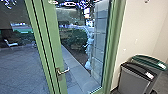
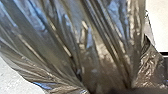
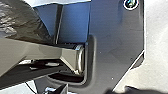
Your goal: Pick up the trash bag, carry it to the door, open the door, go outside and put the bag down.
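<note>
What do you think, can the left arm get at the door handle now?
Probably not easily: the trash bag is bunched close to the left wrist camera and seems to occupy that arm, though nothing visibly blocks the door handle.

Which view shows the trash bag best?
The left wrist view: the trash bag looms large there, its long folds plain to see. The right wrist view catches a dark, crinkled part, cut off by the frame.
</note>
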